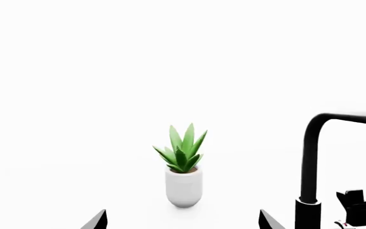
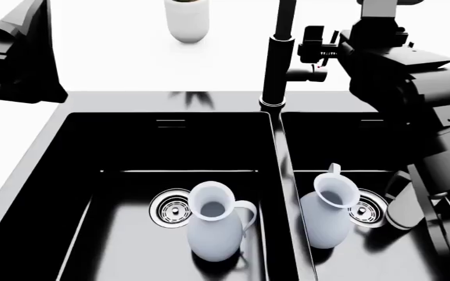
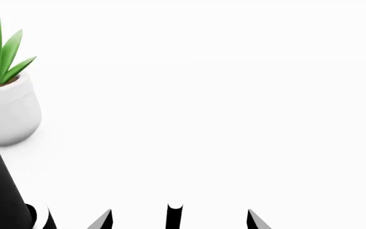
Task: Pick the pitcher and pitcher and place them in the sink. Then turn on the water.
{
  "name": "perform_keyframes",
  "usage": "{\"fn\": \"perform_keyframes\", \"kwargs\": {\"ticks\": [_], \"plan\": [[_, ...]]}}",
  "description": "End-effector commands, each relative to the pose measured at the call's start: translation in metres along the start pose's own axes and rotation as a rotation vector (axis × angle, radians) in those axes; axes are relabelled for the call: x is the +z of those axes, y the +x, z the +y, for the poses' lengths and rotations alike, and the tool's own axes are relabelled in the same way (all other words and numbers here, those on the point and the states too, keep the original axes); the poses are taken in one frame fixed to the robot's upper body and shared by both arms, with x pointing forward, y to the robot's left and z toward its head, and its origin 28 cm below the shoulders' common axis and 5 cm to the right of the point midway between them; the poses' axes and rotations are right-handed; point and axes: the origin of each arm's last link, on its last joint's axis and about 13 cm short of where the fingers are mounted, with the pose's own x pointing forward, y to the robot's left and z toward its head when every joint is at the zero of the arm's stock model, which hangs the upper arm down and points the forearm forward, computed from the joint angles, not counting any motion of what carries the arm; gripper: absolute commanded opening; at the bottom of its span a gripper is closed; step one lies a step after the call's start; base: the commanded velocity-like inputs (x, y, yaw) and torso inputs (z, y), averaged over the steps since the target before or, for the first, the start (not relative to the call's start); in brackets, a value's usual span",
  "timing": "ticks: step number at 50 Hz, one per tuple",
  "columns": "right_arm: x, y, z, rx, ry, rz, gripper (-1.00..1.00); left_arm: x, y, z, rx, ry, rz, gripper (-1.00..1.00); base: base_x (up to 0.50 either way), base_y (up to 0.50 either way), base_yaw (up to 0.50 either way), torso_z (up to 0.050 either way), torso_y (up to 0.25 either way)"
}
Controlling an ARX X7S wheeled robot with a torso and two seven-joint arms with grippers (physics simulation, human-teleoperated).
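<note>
Both glossy pale pitchers (image 2: pixel 215 225) upright

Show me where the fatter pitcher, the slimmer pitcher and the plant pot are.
fatter pitcher (image 2: pixel 213 234), head view, on its round belly in the left basin.
slimmer pitcher (image 2: pixel 323 225), head view, on its belly in the right basin.
plant pot (image 1: pixel 184 187), left wrist view, on its white wall.

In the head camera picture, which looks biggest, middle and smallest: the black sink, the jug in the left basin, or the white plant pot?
1. The sink, by far the largest.
2. The jug in the left basin.
3. The white plant pot, smallest, though it sits farther back and is cut off by the picture's top edge, so this is unsure.
</note>
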Motion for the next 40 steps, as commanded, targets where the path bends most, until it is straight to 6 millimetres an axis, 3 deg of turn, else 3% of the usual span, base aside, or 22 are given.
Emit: {"fn": "perform_keyframes", "kwargs": {"ticks": [1, 17, 26, 40], "plan": [[-0.001, 0.002, 0.000, 0.001, -0.001, 0.003, 1.00, 0.000, 0.000, 0.001, 0.009, -0.004, -0.002, 1.00, 0.00, 0.00, 0.00, 0.000, 0.000], [-0.001, 0.002, -0.001, -0.007, 0.002, 0.004, 1.00, -0.002, -0.001, 0.002, 0.011, 0.000, -0.002, 1.00, 0.00, 0.00, 0.00, 0.002, -0.213], [-0.001, 0.003, -0.004, -0.017, 0.010, 0.002, 1.00, -0.003, -0.001, 0.002, 0.012, -0.008, 0.006, 1.00, 0.00, 0.00, 0.00, 0.001, -0.030], [-0.004, 0.001, -0.040, -0.137, 0.086, 0.013, 1.00, -0.003, -0.001, 0.001, 0.012, -0.010, 0.008, 1.00, 0.00, 0.00, 0.00, 0.000, 0.000]]}}
